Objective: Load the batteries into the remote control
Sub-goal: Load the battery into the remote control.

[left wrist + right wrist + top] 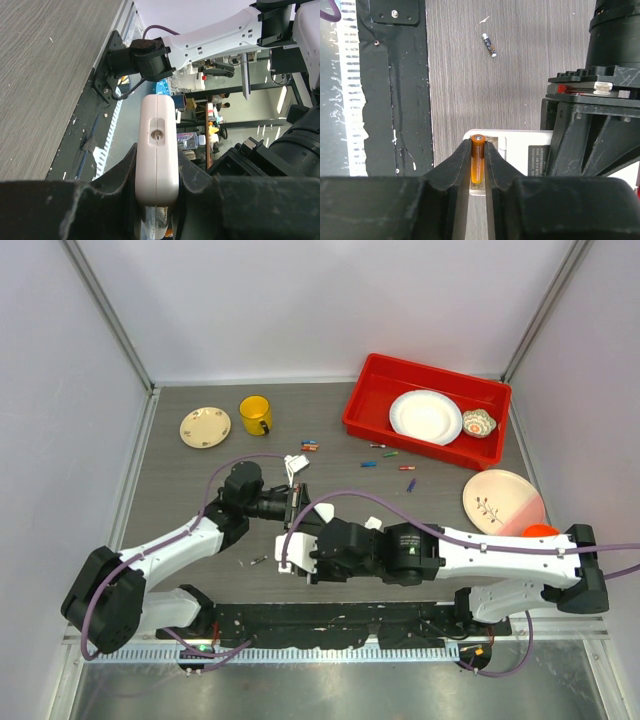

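Top view: we see loose small coloured cylindrical batteries (368, 464) scattered far of centre, near red plastic tray (370, 400).
Left wrist: left gripper (157, 172) clamped on flat white plastic remote control (157, 142), mid-table.
Right wrist: right gripper (478, 170) pinching orange cylindrical battery (477, 157) at remote's edge.

Bright even overhead light, soft shadows, wrist views' near foreground blurred

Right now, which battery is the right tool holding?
The orange battery, clamped in the right tool over the remote control. Every other one lies loose on the table: a dark battery nearby, coloured batteries scattered near the red bin.
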`<state>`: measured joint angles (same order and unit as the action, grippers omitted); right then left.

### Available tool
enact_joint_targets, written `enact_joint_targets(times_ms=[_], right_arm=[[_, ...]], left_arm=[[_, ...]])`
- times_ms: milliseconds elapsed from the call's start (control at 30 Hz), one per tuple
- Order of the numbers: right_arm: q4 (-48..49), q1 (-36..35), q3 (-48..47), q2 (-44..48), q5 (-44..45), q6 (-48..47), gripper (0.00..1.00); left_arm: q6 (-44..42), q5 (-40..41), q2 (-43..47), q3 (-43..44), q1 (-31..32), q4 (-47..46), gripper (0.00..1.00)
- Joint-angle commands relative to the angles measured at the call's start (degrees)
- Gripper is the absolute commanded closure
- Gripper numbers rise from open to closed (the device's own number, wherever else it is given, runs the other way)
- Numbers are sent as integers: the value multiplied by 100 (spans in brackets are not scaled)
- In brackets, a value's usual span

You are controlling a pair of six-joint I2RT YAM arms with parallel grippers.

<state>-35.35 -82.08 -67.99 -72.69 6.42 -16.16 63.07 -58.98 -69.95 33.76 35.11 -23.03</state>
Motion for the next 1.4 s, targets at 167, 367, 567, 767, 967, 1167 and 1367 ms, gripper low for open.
enact_joint_targets(times_ms=[167,367,567,767,967,1167,1367], right_arm=[[-174,-45,-197,-167,228,96,75],[-68,-45,-215,-53,404,122,71],[-68,-45,-197,-53,510,166,68],[2,-53,-162,26,606,219,64],[72,-44,-162,88,721,254,60],[204,-36,-136,167,861,333,56],[309,-27,-171,228,967,395,53]], left_arm=[[92,-123,193,245,-13,-185,100],[65,-122,166,237,-13,-185,100],[65,-96,157,237,-13,-185,100],[56,-61,149,202,-13,-185,100],[56,-8,184,157,-13,-185,100],[56,9,219,131,-13,-176,100],[65,27,263,96,-13,-176,100]])
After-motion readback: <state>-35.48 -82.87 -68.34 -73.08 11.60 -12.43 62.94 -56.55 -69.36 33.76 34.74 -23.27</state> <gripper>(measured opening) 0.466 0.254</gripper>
